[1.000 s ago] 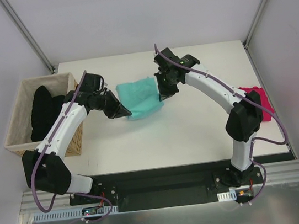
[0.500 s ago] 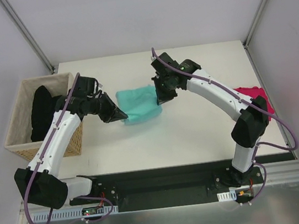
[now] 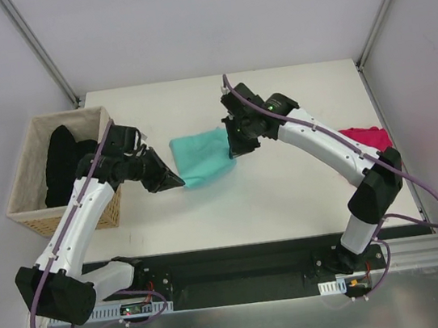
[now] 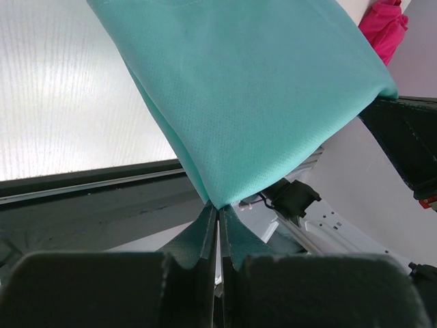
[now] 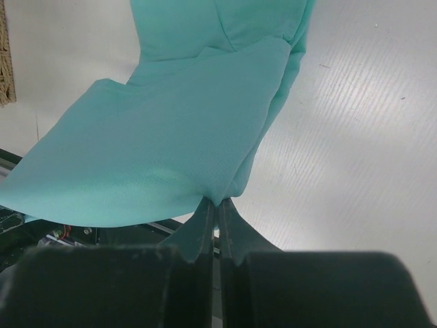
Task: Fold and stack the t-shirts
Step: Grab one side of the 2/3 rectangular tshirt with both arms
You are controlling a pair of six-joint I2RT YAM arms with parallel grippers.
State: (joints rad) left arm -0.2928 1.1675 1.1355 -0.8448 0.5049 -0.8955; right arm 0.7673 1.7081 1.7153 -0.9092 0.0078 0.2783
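The teal-mint t-shirt (image 3: pixel 202 156) is folded small and hangs between both arms above the middle of the table. My left gripper (image 3: pixel 179 182) is shut on its near left corner, the cloth (image 4: pixel 259 102) pinched at the fingertips (image 4: pixel 217 208). My right gripper (image 3: pixel 231 153) is shut on its right corner, where the fabric (image 5: pixel 171 150) spreads out from the pinch (image 5: pixel 218 203). The magenta-pink t-shirt (image 3: pixel 369 138) lies crumpled near the table's right edge, partly behind the right arm; it also shows at the top right of the left wrist view as the pink shirt (image 4: pixel 386 27).
A wicker basket (image 3: pixel 29 182) with dark clothes (image 3: pixel 62 160) in it stands at the table's left edge, just beside the left arm. White table (image 3: pixel 289 195) surface lies in front of the shirt. Walls and frame posts enclose the back and sides.
Both grippers have carried the teal shirt to the left and toward the near side. The left arm drew back toward the basket, the right arm stretched out further.
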